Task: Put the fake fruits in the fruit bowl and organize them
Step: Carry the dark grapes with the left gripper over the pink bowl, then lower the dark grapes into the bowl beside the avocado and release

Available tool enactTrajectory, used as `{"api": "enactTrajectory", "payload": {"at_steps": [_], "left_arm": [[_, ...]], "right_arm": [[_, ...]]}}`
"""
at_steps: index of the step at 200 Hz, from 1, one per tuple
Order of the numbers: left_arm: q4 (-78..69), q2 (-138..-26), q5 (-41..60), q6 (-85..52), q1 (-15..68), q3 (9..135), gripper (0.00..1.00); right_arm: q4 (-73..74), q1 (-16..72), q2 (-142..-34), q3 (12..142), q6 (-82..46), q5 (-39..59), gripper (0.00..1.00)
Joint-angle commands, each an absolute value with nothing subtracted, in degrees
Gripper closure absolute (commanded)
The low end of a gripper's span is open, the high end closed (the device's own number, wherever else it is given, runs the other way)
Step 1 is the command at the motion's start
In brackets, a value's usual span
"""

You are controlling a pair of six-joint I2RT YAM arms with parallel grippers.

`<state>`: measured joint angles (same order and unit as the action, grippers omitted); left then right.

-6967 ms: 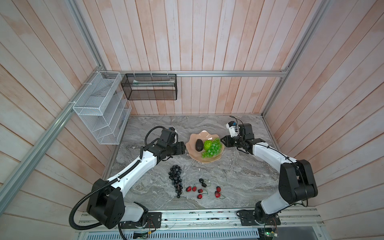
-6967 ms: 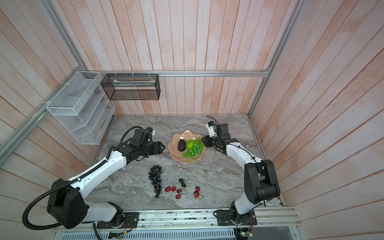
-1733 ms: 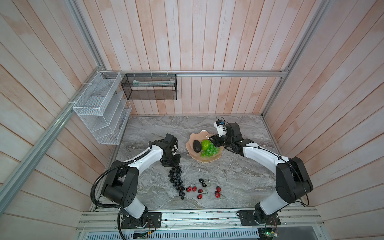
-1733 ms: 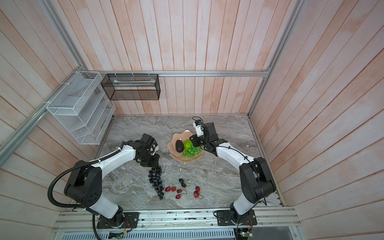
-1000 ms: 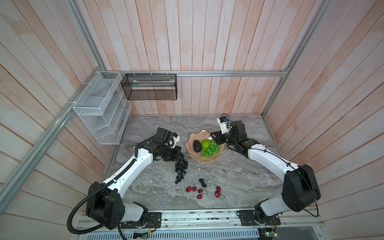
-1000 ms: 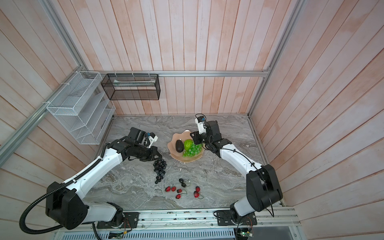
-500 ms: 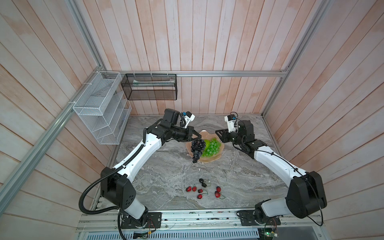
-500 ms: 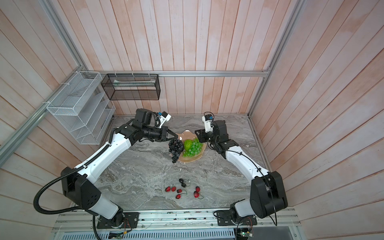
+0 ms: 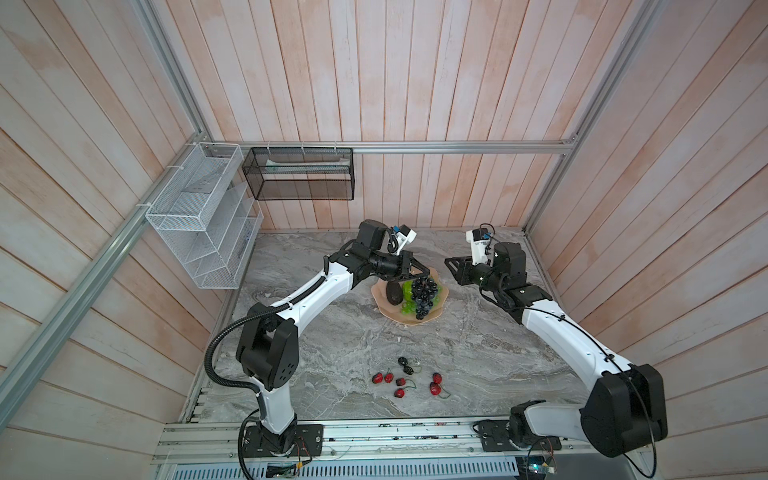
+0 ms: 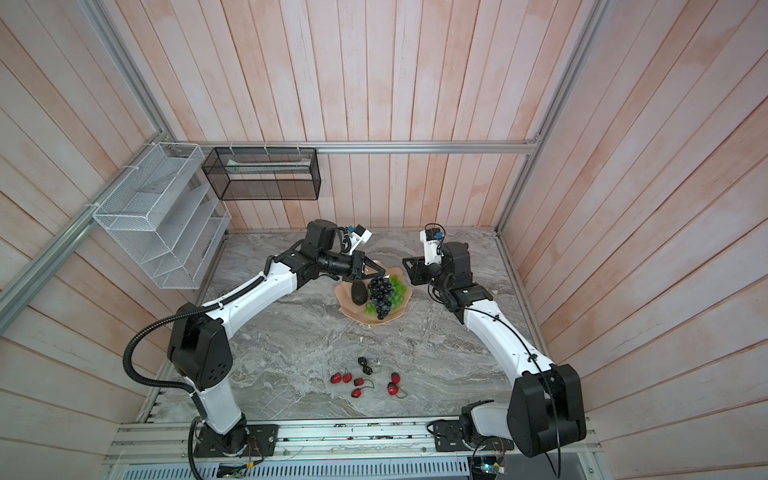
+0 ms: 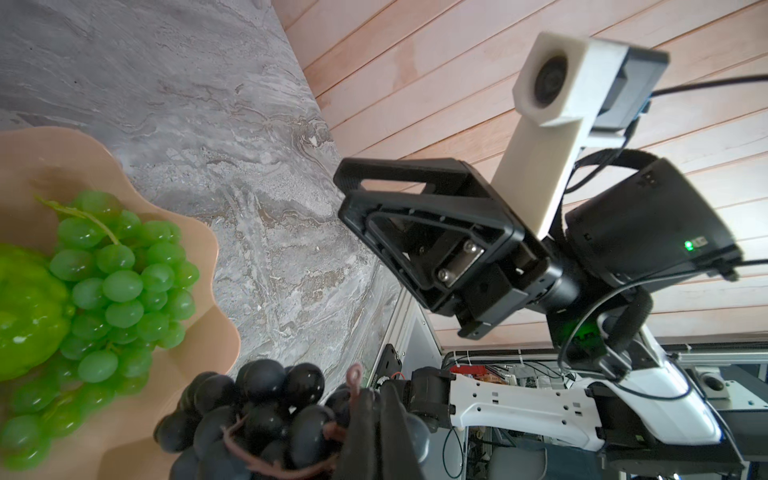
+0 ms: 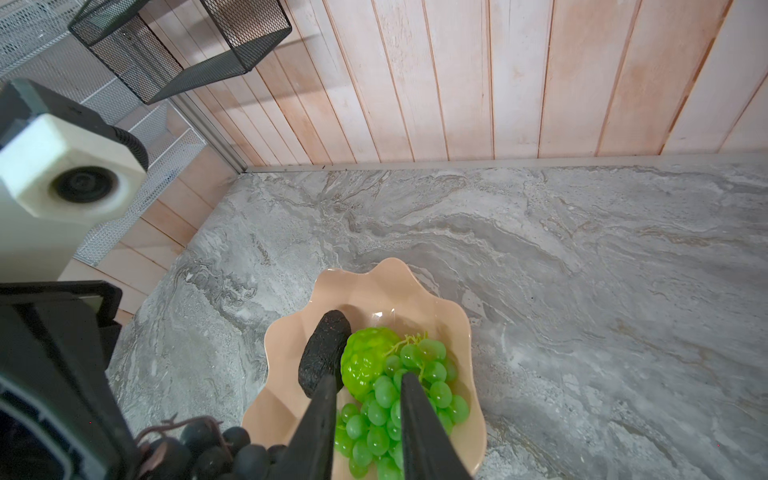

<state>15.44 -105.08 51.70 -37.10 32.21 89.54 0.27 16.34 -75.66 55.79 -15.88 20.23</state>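
Jaws of L gripper [image 9: 424, 272] clamp the stem of the dark grapes [image 9: 424, 293]. Bunch hangs just below them, over the bowl [image 9: 388, 311], above the green grapes [image 9: 406, 307] and beside the avocado [image 9: 393, 292]. Stem grip prob. lets the bunch dangle and drape onto the pile w/o squashing. Can't tell if the lowest grapes touch.

R gripper [image 12: 369, 378]: jaws slightly apart, empty, bowl just ahead of them; parked off to the side, likely to leave room. Cherries [image 9: 401, 380] lie on the table [image 9: 332, 353], well apart from both.

L arm stretched fwd, forearm near level, wrist aimed at R gripper. R arm elbow-bent, gripper raised.
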Motion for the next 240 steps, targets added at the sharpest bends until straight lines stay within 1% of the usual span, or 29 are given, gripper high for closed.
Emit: {"api": "enactTrajectory", "payload": {"at_steps": [1,51,91,143,186,240], "left_arm": [[8.5,-105.6,53.3,-39.2,31.9,87.4,1.0],[1.2,-103.6,53.2,-42.2,28.7,78.2,1.0],[0.9,-102.6,53.1,-41.4,26.1,74.4,1.0],[1.2,-103.4,53.7,-39.9,22.5,71.1,1.0],[2.0,-106.4,53.7,-38.2,20.3,72.8,1.0],[2.0,-112.9,54.5,-37.7,18.8,77.7,0.99]], "right_arm": [[-0.5,16.3,-76.1,54.9,-14.3,20.2,0.72],[-0.4,16.5,-80.9,57.2,-13.3,21.7,0.72],[-0.8,18.2,-84.4,60.0,-12.7,21.9,0.72],[-0.6,23.5,-89.7,62.3,-10.4,23.1,0.71],[2.4,26.9,-92.8,58.6,-10.8,24.8,0.73],[3.7,30.8,-97.4,57.9,-9.8,25.3,0.73]]}}
